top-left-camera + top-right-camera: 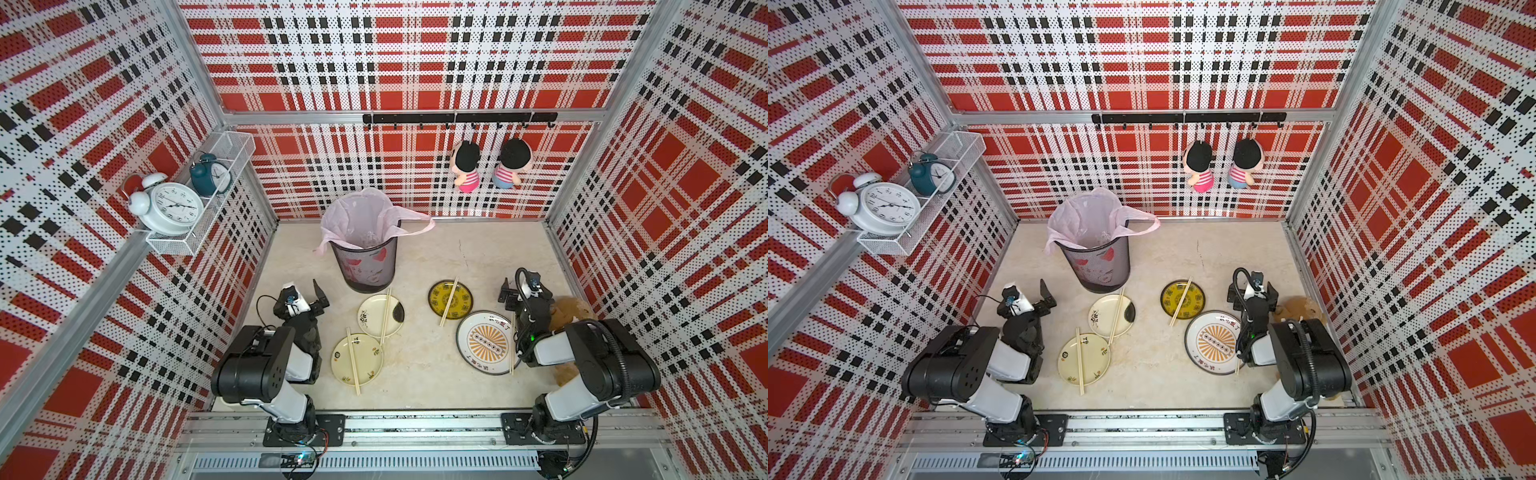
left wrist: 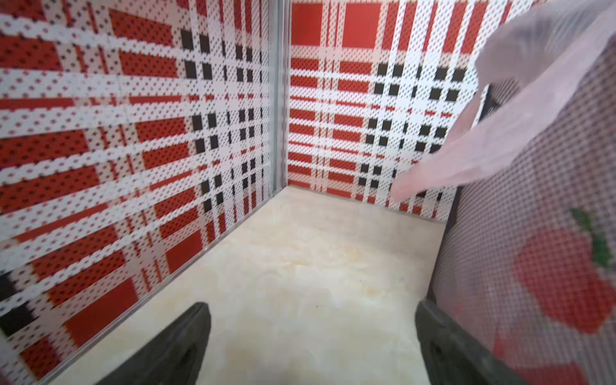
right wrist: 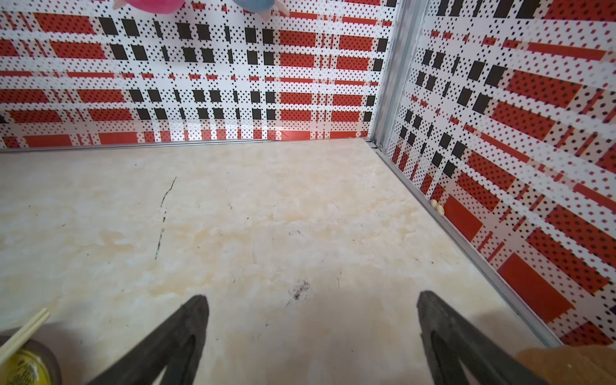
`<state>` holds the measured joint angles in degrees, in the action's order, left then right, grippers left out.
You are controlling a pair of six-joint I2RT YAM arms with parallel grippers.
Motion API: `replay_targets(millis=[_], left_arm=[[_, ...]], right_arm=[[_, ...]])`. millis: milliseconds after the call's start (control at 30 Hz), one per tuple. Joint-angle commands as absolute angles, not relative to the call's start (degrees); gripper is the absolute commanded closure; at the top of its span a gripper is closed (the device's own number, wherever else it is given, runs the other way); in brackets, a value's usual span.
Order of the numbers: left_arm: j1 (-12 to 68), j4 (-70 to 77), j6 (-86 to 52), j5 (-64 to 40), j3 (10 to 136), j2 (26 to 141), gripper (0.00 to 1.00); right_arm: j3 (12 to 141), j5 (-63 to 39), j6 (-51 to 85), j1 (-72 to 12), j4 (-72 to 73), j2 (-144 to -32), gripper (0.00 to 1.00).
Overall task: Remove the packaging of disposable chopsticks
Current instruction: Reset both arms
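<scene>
Both arms sit at the sides of the table, and neither one holds anything. The left gripper is just beside the bin. In the left wrist view its two fingers are wide apart, with only bare table between them. The right gripper is near the yellow plate, and its fingers are wide apart too, over bare table. The chopsticks lie on the plates, one pair on each. One pair lies across the white plate, one across the yellow plate and one across the cream plate. The last pair lies along the edge of the big plate, where the right arm hides part of it. All the sticks look bare and tan in both top views, and I see no packaging on them or on the table. Something clear lies in the pink bag inside the bin. It may be the packaging, but it is too small to tell. So I think the unwrapping is done, or almost done. The next move, I think, is a check along each pair for a thin clear sleeve. If there is one, one gripper must pinch the sticks while the other pulls the sleeve off the end and drops it in the bin.
</scene>
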<state>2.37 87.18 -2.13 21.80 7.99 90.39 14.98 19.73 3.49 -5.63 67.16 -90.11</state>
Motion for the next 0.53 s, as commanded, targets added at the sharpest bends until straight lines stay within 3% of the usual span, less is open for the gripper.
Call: replay_targets(millis=[0,500], left_arm=[[1.77,83.44,-2.78,18.89,10.44,90.25,0.02],[2.20,81.30,-2.09,18.98,11.78,90.40,0.02]], right_arm=[[15.56,21.10,4.68,-4.75,69.25,-90.39,0.00],[16.52,18.11,4.94,-3.87,67.07,-90.41,0.00]])
